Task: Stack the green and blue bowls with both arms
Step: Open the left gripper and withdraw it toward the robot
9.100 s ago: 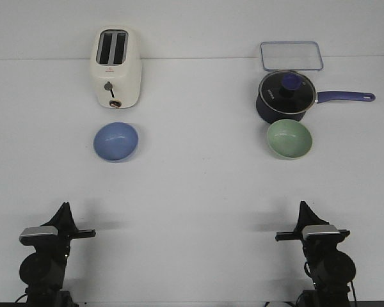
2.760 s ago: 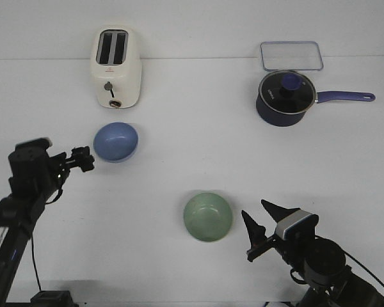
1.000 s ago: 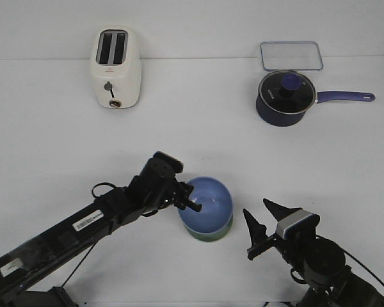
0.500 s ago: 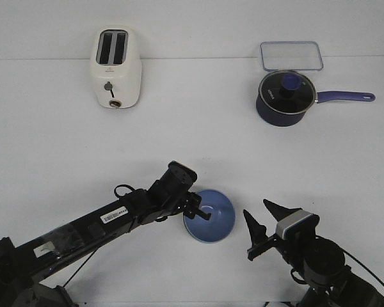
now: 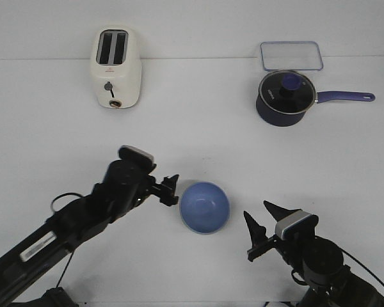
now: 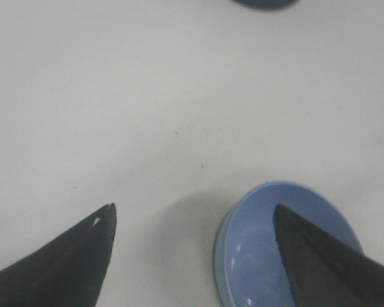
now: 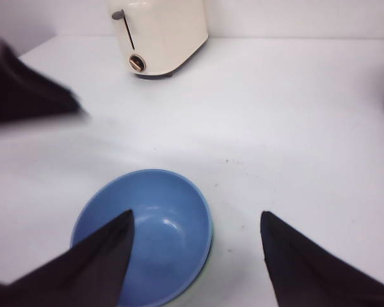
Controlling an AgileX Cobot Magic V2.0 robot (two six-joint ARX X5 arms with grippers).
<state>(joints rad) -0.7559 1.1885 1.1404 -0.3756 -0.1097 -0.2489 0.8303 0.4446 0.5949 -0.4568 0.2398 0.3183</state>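
The periwinkle blue bowl (image 5: 205,207) sits nested in the sage green bowl at the table's front middle. Only a thin green rim (image 6: 216,246) shows under it. The blue bowl also shows in the left wrist view (image 6: 249,256) and the right wrist view (image 7: 160,224). My left gripper (image 5: 169,190) is open and empty, just left of the bowls and clear of them; it also shows in its own view (image 6: 193,207). My right gripper (image 5: 256,210) is open and empty, to the right of the bowls and nearer the front edge, with its jaws spread wide (image 7: 196,213).
A cream toaster (image 5: 116,67) stands at the back left and also shows in the right wrist view (image 7: 160,32). A dark navy lidded saucepan (image 5: 283,97) with a long handle stands at the back right. A clear rectangular container (image 5: 292,55) lies behind it.
My left gripper has let go of the blue bowl, now resting in the green bowl, and has drawn back to the left. The right arm has moved up and opened its gripper.
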